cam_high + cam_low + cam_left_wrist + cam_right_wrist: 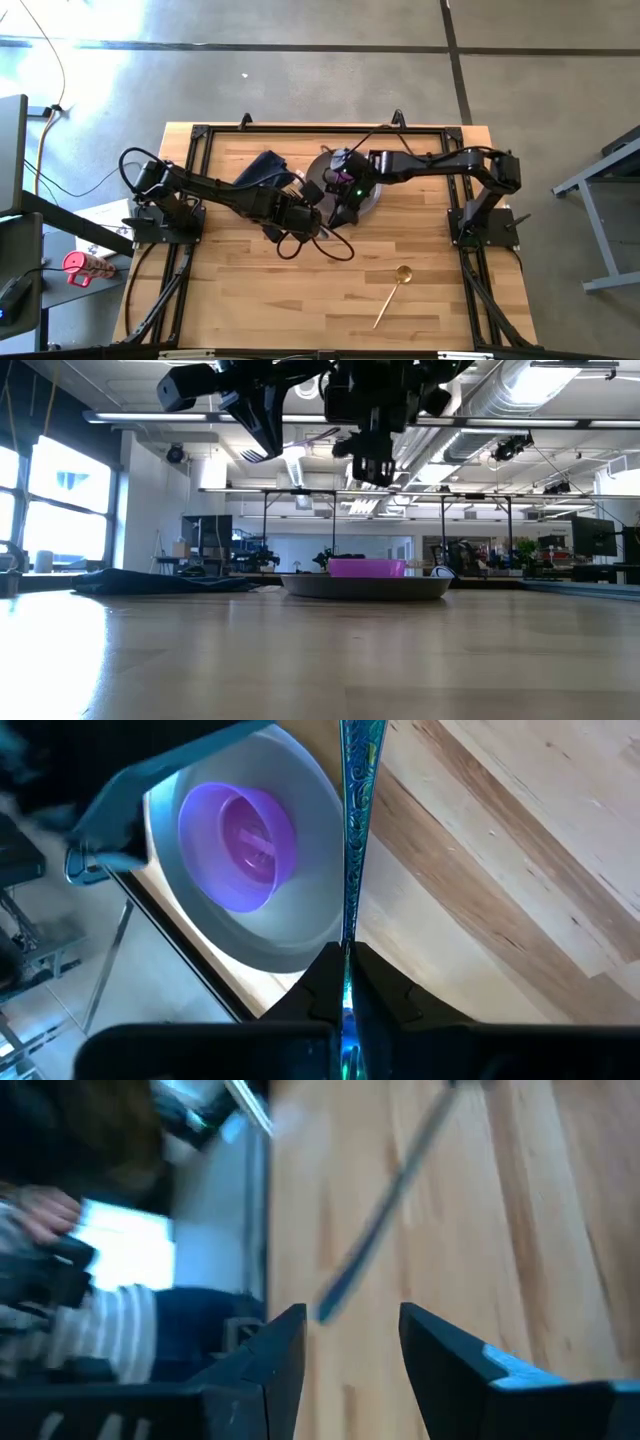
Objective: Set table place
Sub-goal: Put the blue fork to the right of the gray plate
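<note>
A round grey plate (368,196) sits at the table's far middle with a magenta bowl (345,178) on it. Both also show in the low view, the plate (365,588) and the bowl (366,568). A dark navy napkin (262,167) lies to the plate's left. A gold spoon (391,295) lies near the table's front right. My left gripper (305,215) is just left of the plate and is shut on a teal-handled fork (352,840). My right gripper (345,207) is open and empty (352,1330) over the plate's near edge. Both grippers are well above the table. My left gripper pinches the fork's teal handle (346,960) between its two fingers. The fork sticks out to both sides of the fingertips, across the fingers. It is lifted clear, above the table beside the plate's rim (300,955). The fork's far end runs out of the picture.
The table (250,300) is light wooden planks in a black frame. A black cable (315,247) loops from the left arm just in front of the plate. A person in a striped sleeve (100,1330) is beyond the table's edge.
</note>
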